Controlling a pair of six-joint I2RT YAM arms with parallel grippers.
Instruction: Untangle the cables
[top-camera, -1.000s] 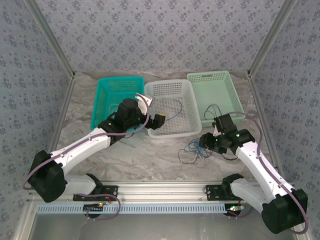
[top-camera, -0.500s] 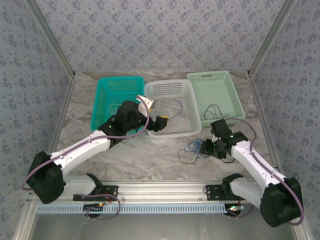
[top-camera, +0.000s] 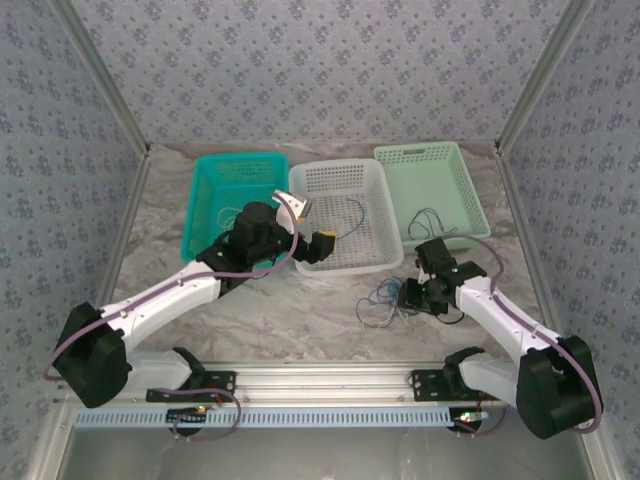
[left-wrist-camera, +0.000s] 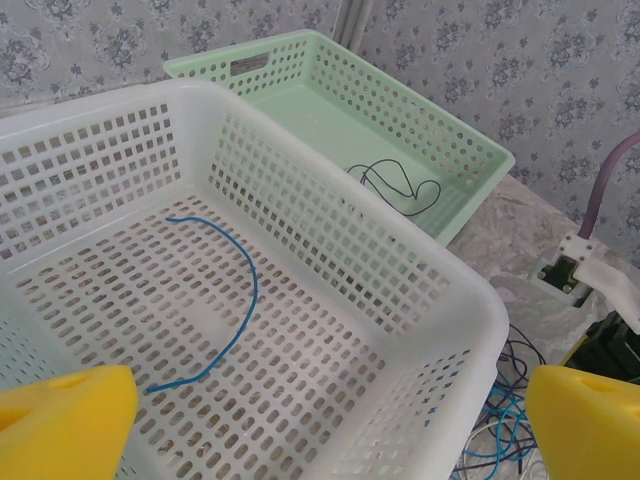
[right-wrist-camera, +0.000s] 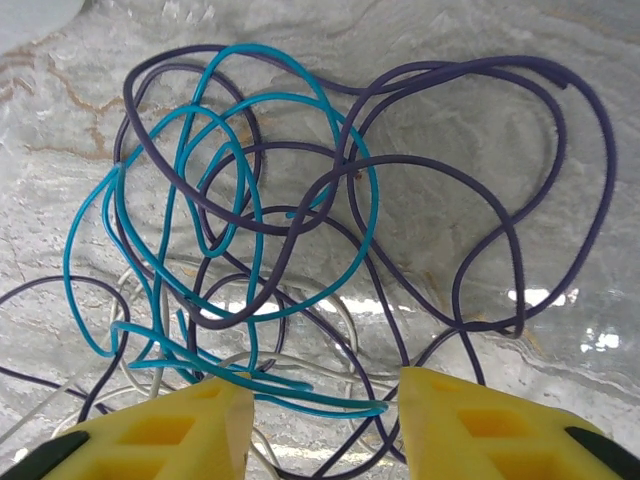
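In the top view, a teal basket (top-camera: 228, 195) sits left of centre toward the back of the marbled table (top-camera: 290, 315). The left arm reaches up from the lower left, and the left gripper (top-camera: 308, 221) hangs over the near left corner of the white basket (top-camera: 372, 180), which stands just right of the teal one. Its jaws are spread wide and hold nothing. In the left wrist view the two yellow fingertips (left-wrist-camera: 62, 418) sit in the bottom corners of the frame, with the white basket's floor between them. On that floor lies a single blue cable (left-wrist-camera: 246, 298) in a loose curve.

The cables (top-camera: 382, 303) to be untangled lie on the table below the white basket's near right corner, right of centre. The right wrist view shows them as overlapping loops of a teal-blue strand, a dark purple strand (right-wrist-camera: 520, 190) and a pale strand (right-wrist-camera: 345, 325).

The right gripper (top-camera: 408, 297) is down at the right edge of this tangle. Its yellow fingers (right-wrist-camera: 175, 432) stand moderately apart at the bottom of the right wrist frame. Teal strands cross the gap between them, not pinched.

At the upper right, the pale green basket (top-camera: 452, 160) holds one dark looped cable (top-camera: 431, 222).
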